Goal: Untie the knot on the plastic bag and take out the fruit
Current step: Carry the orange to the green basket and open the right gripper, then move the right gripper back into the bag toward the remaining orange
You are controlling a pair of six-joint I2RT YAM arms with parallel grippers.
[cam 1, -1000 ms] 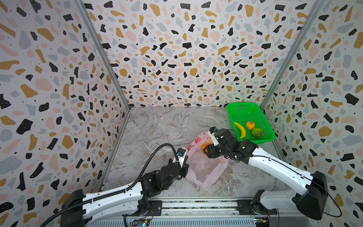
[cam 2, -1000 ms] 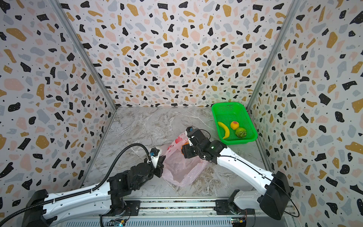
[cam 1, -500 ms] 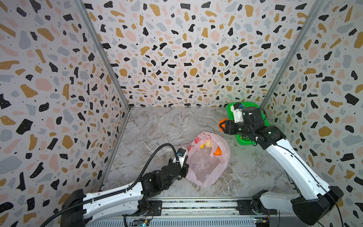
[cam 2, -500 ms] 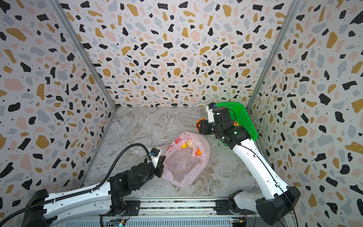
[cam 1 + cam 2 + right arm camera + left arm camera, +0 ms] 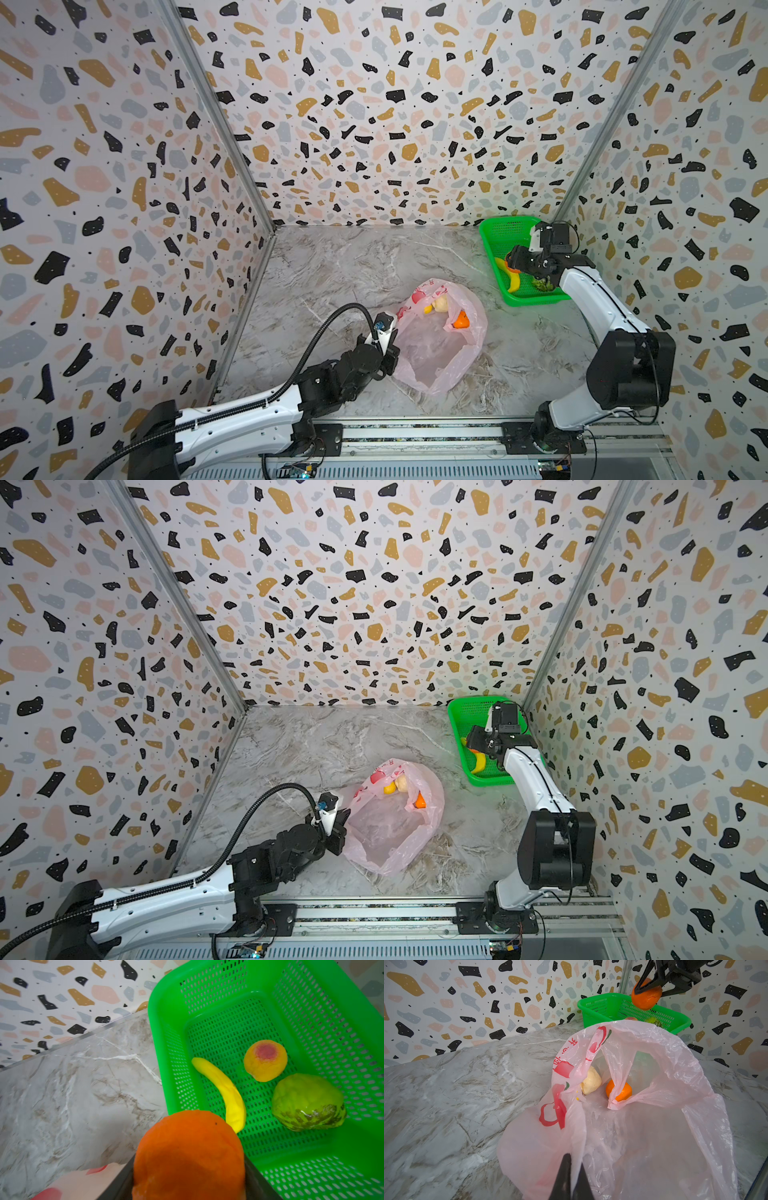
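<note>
Clamping one orange [image 5: 189, 1155], right end effector [image 5: 648, 993] overhangs three basket [image 5: 311, 1012] fruits [image 5: 226, 1088]; left end effector [image 5: 573, 1172] pinches bag [image 5: 643, 1136].

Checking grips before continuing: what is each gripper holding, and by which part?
Right gripper clamps an orange across its sides; left gripper pinches the plastic bag at its near edge.

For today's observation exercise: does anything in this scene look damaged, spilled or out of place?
Only one thing: the bumpy green fruit in the green basket has a dark, mottled patch along one side, like scuffing or grime. Nothing is spilled.
</note>
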